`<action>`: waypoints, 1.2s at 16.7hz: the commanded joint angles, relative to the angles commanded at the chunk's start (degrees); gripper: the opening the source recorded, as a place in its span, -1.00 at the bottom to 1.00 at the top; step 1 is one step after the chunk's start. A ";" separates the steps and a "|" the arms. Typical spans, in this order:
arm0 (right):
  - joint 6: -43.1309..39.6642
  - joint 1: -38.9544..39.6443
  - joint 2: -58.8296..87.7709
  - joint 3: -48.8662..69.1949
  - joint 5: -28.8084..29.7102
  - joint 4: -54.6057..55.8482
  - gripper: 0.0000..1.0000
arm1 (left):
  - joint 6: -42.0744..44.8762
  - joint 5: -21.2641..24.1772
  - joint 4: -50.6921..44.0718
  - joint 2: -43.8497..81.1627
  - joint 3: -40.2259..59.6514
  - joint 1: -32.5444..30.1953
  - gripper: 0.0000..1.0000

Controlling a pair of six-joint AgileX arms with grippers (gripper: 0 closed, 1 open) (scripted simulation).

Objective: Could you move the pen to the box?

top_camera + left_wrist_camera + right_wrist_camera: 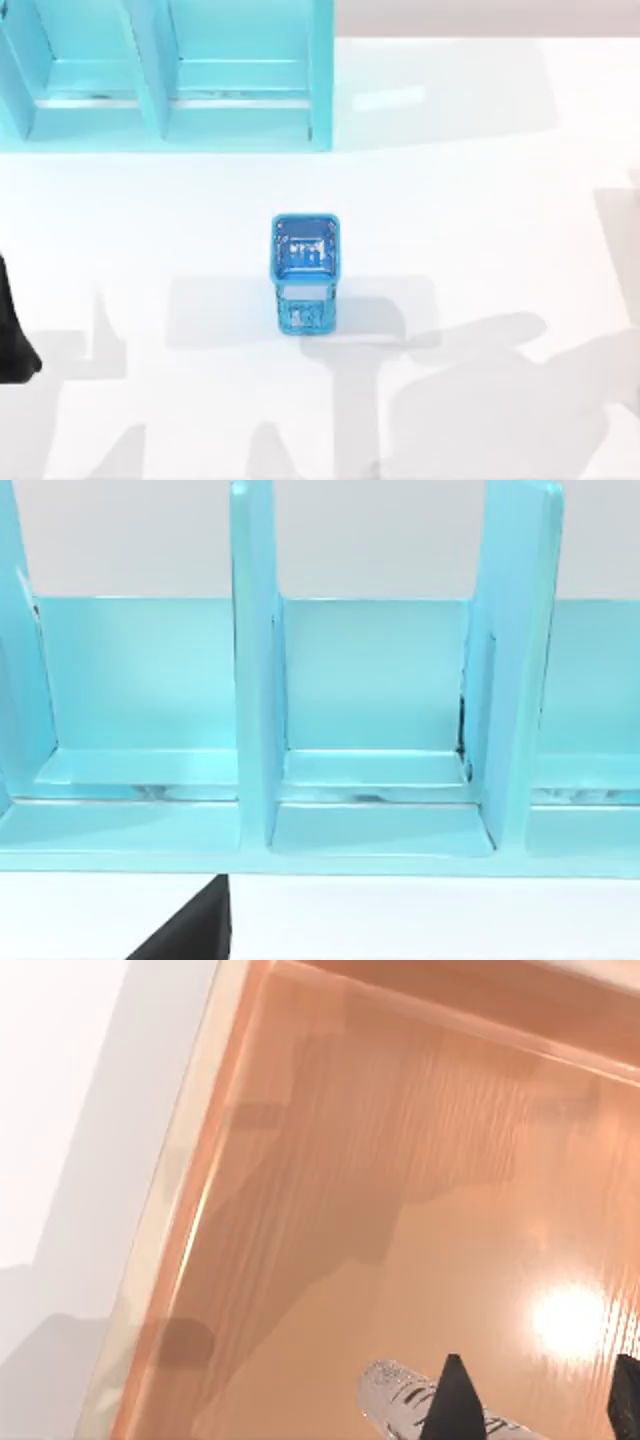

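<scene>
Right gripper (535, 1405) is open above one pen (400, 1400) lying in one wooden box (330, 1160). One blue mesh holder (305, 272) is standing mid-table; the left arm (12, 330) is idling at the table's left edge, finger state impossible to tell.

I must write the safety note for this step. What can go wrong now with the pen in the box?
The right gripper is open above the pen on the orange box floor; a touch may let it roll. Its grey-white end points toward the box wall, so a sideways move could knock it.
</scene>
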 joint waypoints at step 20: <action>0.48 0.20 0.00 -3.05 0.39 3.27 1.00 | 0.00 0.00 0.00 0.00 0.00 0.00 1.00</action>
